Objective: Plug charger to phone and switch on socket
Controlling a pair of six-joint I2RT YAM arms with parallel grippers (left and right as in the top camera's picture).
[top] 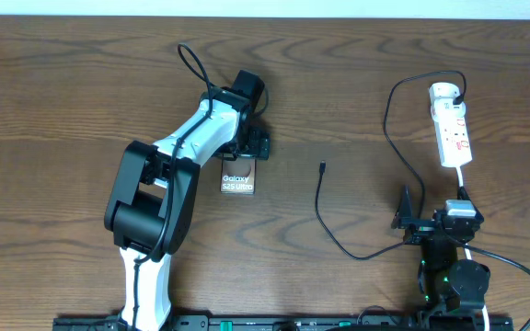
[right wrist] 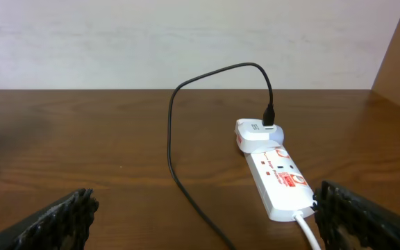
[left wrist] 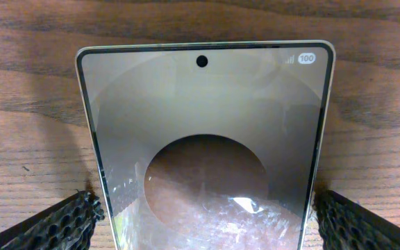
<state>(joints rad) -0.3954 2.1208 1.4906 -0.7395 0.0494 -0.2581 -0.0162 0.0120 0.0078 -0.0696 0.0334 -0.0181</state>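
- Overhead shows the phone (top: 237, 180) lying flat on the table (top: 63, 92), left of centre, its lettered end poking out from under the left arm's wrist.
- Left wrist view: the left gripper (left wrist: 207, 205) straddles the phone (left wrist: 203, 139). Its two black ribbed fingers (left wrist: 82, 219) are set about as wide as the phone, one pad beside each long edge, not clasping it.
- The phone's face shows a punch-hole camera dot and a "100" badge near the far edge.
- The charger (top: 317, 204) lies loose on the wood between the arms. Its small connector tip (top: 322, 167) rests well to the right of the phone, touching nothing.
- From there the cable loops towards the right arm, then climbs to its black plug (top: 461, 89), seated in the white adapter at the far end of the socket (top: 452, 129).
- Right wrist view: the right gripper (right wrist: 205, 201) hangs spread wide with nothing between its fingers (right wrist: 71, 215), one in each lower corner of the picture.
- The socket (right wrist: 278, 173) lies just ahead of it. The strip's white cord (right wrist: 307, 229) runs back beside the right-hand finger.
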